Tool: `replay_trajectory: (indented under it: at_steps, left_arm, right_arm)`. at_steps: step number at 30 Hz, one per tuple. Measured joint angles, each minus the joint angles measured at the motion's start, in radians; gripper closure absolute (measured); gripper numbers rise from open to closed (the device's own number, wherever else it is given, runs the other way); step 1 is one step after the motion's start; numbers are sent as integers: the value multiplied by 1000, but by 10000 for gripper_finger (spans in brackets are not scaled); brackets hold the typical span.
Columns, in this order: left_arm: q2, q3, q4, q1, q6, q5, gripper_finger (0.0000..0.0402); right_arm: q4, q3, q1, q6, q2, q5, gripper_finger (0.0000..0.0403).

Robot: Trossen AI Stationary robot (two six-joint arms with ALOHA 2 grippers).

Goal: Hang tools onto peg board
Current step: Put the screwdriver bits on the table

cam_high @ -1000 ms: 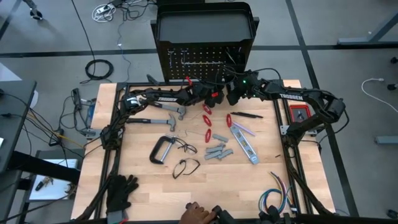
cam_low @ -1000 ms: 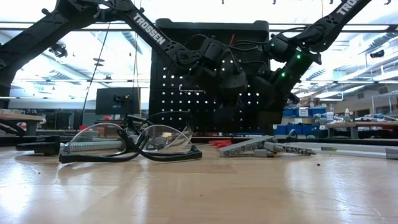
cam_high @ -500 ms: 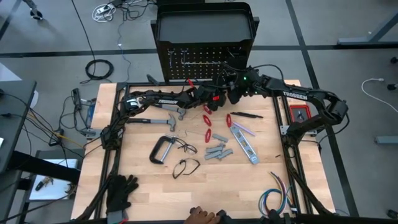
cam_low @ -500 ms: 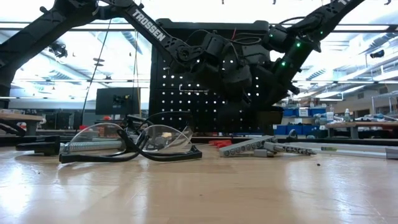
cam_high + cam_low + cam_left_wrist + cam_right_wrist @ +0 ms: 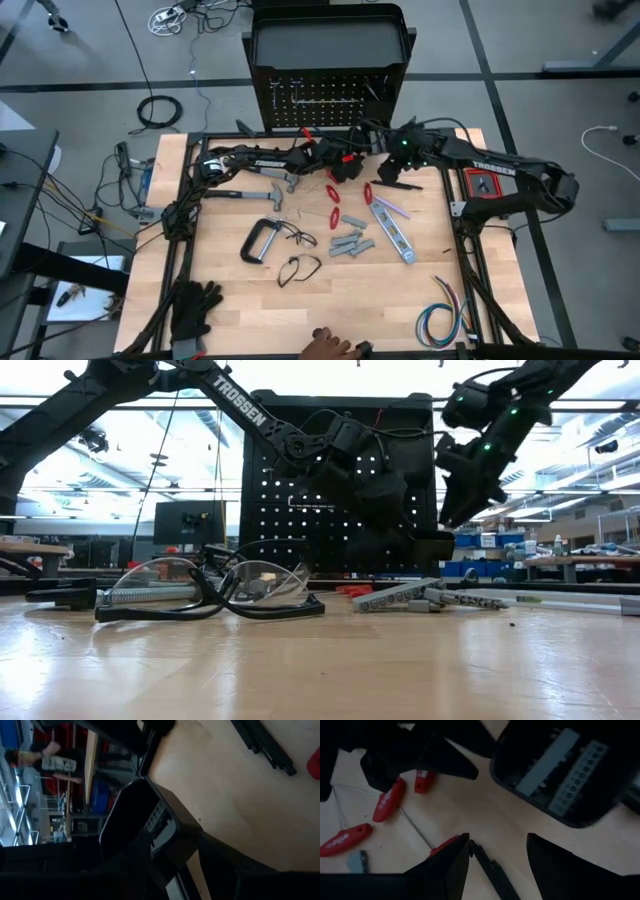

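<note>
Wooden and pale, our desk [image 5: 250,300] carries the tools: a hammer [image 5: 262,195], a grey C-clamp [image 5: 259,241], red-handled screwdrivers [image 5: 384,803] and grey metal pieces [image 5: 351,243]. At its far edge stands the black peg board [image 5: 330,92], upright, with its small bin [image 5: 565,775] at the foot. We see the left gripper [image 5: 345,163] low by the board's base; its fingers are parted, but whether they hold anything we cannot tell. The right gripper [image 5: 497,852] hovers beside it, fingers [image 5: 445,862] apart and empty.
</note>
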Motion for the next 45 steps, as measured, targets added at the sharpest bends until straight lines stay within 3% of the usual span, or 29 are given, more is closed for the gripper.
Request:
replay_trajectory:
  at_steps: [7, 16, 23, 30, 37, 41, 45]
  left_arm:
    - [11, 0, 8, -8, -5, -13, 239]
    - [24, 86, -40, -86, -82, -203, 239]
    - [55, 210, -217, -90, -310, -203, 239]
    - [168, 363, -303, -100, -318, -263, 239]
    - [228, 464, -378, -73, -375, -306, 242]
    - [235, 472, -412, -60, -377, -307, 285]
    - [240, 472, -417, -54, -371, -291, 370]
  right_arm:
    - [7, -51, -12, 12, -98, 53, 199]
    - [-12, -55, -11, 19, -119, 52, 199]
    - [-77, -54, -4, 31, -203, 68, 199]
    - [-83, -54, -3, 37, -289, 103, 199]
    - [-80, -54, -3, 24, -286, 107, 199]
    - [-63, -54, -3, 4, -273, 107, 199]
    - [-53, -54, -3, 0, -273, 107, 199]
